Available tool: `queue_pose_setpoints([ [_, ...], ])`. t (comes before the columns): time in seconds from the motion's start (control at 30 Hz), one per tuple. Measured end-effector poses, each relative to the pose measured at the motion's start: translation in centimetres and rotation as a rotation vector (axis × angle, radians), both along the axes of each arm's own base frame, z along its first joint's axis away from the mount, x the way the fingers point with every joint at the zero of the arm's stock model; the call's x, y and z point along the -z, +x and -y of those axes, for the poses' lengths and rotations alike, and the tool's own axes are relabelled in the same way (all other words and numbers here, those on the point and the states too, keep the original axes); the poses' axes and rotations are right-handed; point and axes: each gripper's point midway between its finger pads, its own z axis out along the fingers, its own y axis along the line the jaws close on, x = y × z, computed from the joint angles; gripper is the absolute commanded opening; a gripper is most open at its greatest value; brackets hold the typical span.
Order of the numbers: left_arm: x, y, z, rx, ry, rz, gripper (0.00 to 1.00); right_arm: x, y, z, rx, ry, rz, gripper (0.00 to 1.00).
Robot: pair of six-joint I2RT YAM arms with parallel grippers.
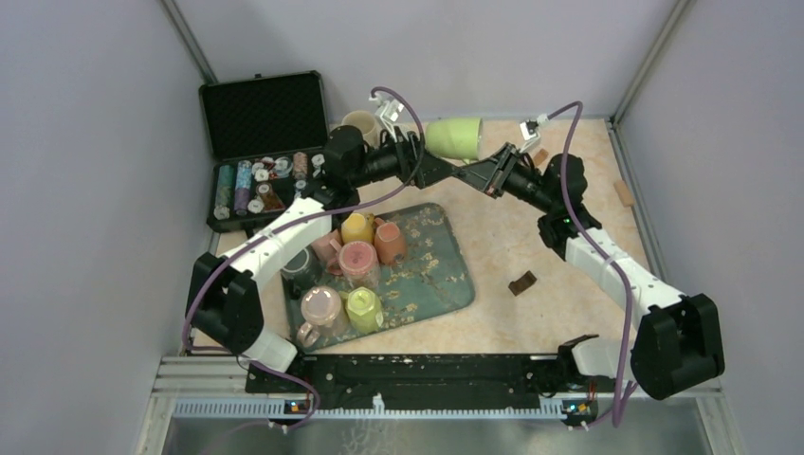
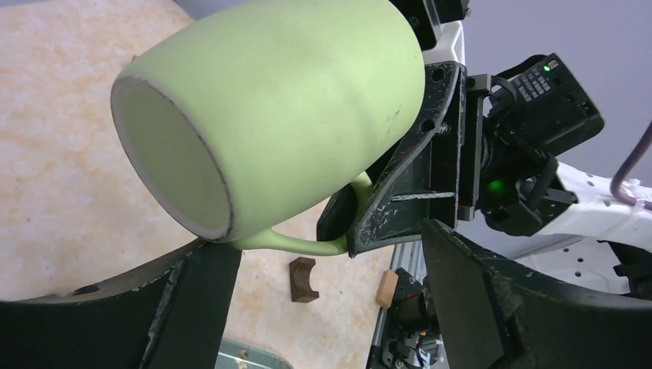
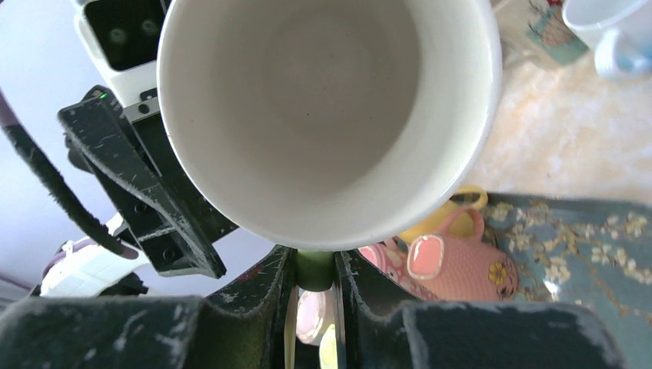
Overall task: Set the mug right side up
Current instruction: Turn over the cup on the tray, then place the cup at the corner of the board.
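- Pale green, matte, with a white inside: the mug (image 1: 453,137) hangs in the air above the surface (image 1: 493,237), in the upper middle of the top view, between the two arms.
- It lies on its side. In the left wrist view the mug (image 2: 269,115) fills the upper middle of the frame, its base turned to the lower left. In the right wrist view the mug (image 3: 330,115) shows its open mouth straight on.
- Its handle (image 2: 307,244) points downward and is clamped between the fingers of the right gripper (image 3: 314,269), narrowed around it at the bottom centre of that frame.
- From above, the right gripper (image 1: 479,173) reaches in from the right, just under the mug.
- The left gripper (image 2: 323,238) is spread wide, one finger low on each side of the frame. Whether the left-hand finger touches the base cannot be told.
- In the top view the left gripper (image 1: 429,163) reaches in from the left, just under the mug.
- A teal patterned tray (image 1: 446,275) below centre holds a cluster of pink, yellow and orange cups (image 1: 358,256).
- A small brown block (image 1: 521,282) lies on the surface right of the tray.
- A black open case (image 1: 265,114) stands at upper left.
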Motion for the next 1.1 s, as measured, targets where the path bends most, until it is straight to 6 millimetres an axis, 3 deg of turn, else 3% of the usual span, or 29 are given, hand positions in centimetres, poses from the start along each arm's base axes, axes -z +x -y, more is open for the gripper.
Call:
queue_pose_setpoints([
  [0.2, 1.8, 0.6, -0.3, -0.037, 0.05, -0.025, 0.99, 1.7, 0.3, 0.2, 0.019, -0.047, -0.113, 0.0],
  [0.57, 4.6, 1.5, -1.6, -0.134, 0.169, -0.053, 0.99, 2.0, 1.6, -0.2, 0.025, -0.096, -0.243, 0.0],
  [1.1, 2.8, 0.5, -5.0, -0.265, 0.254, 0.021, 0.99, 3.9, 6.1, -1.7, 0.036, -0.163, -0.396, 0.0],
])
